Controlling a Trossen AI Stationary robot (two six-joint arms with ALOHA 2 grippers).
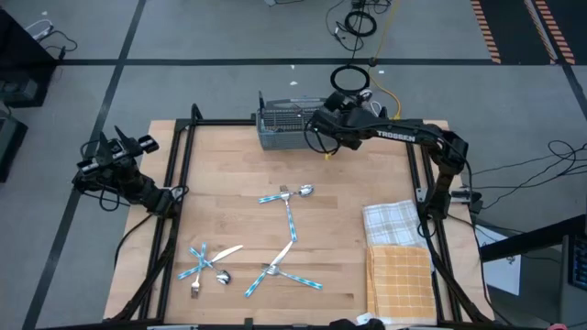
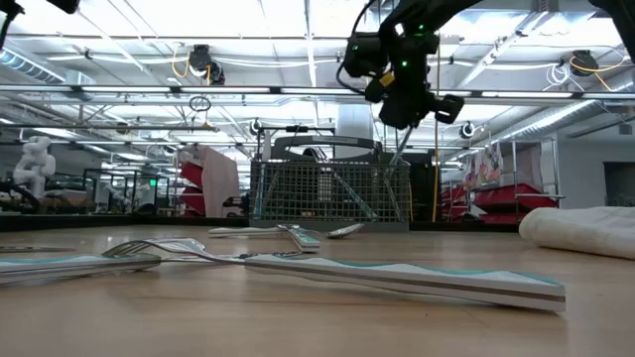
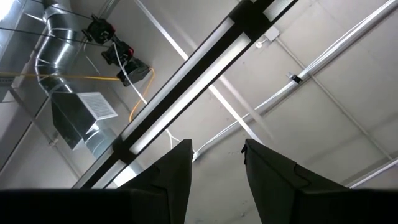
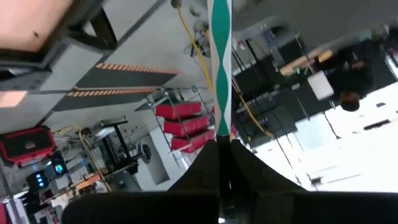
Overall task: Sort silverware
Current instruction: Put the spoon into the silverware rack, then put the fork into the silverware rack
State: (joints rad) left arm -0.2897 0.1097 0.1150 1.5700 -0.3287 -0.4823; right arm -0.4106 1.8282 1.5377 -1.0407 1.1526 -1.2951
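My right gripper [image 1: 324, 139] hangs above the table's far edge, at the right end of the grey wire caddy [image 1: 282, 126], shut on one piece of silverware with a teal-and-white striped handle [image 4: 219, 74]. Its head is out of view. More silverware lies flat on the wood: a fork and a spoon [image 1: 295, 192] mid-table, a knife [image 1: 291, 227] just nearer, a crossed pair [image 1: 284, 272] toward the front, and a cluster [image 1: 207, 261] at the near left. My left gripper [image 3: 217, 146] waits off the table's left edge [image 1: 138, 147], open and pointing at the ceiling. My right gripper pinches the striped handle [image 4: 221, 127] between its two fingers. The handle runs on ahead of the fingertips, along the fingers, not across them. The piece [image 2: 400, 149] is lifted clear of the table, slanting down from the gripper beside the caddy's right end.
A white checked cloth [image 1: 393, 220] and an orange checked cloth [image 1: 400, 275] lie along the right side. A black frame rail [image 1: 183, 156] borders the tabletop. Bare wood lies between the caddy and the mid-table silverware.
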